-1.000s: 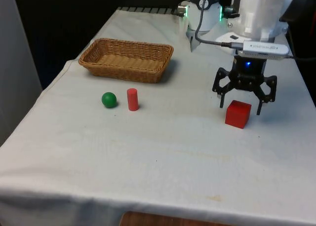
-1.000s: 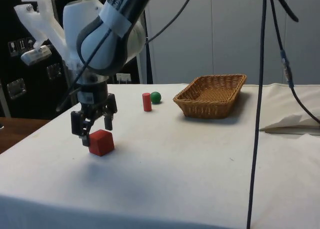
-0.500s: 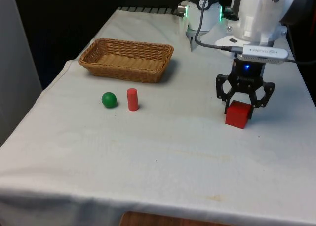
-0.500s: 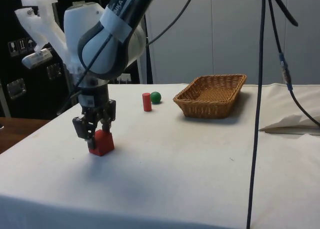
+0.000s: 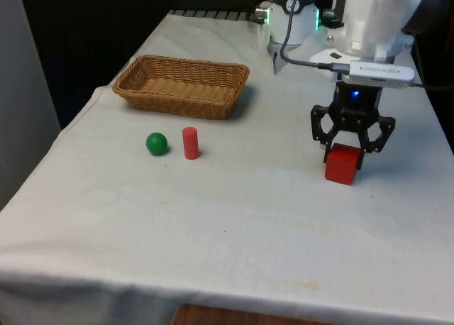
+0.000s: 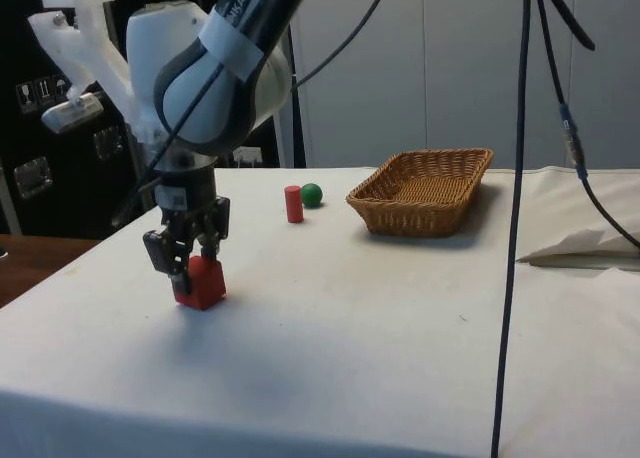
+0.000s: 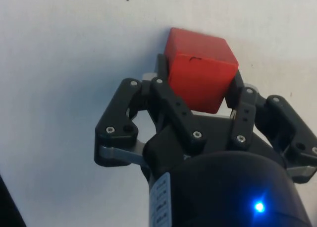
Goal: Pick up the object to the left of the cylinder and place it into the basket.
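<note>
- The black end effector (image 5: 352,146) points straight down at the front view's right, its fingers closed against two sides of a red cube (image 5: 342,163), gripping it.
- The cube sits low at the white worktop (image 5: 234,218).
- Well apart, towards the front view's left, a green ball (image 5: 157,143) lies just left of an upright red cylinder (image 5: 190,142).
- Farther back stands a wicker basket (image 5: 183,86).

Red cube (image 5: 342,164) in black gripper (image 5: 349,149); red cylinder (image 5: 190,142); green ball (image 5: 157,143); tan woven basket (image 5: 142,92); white cloth (image 5: 234,226).
</note>
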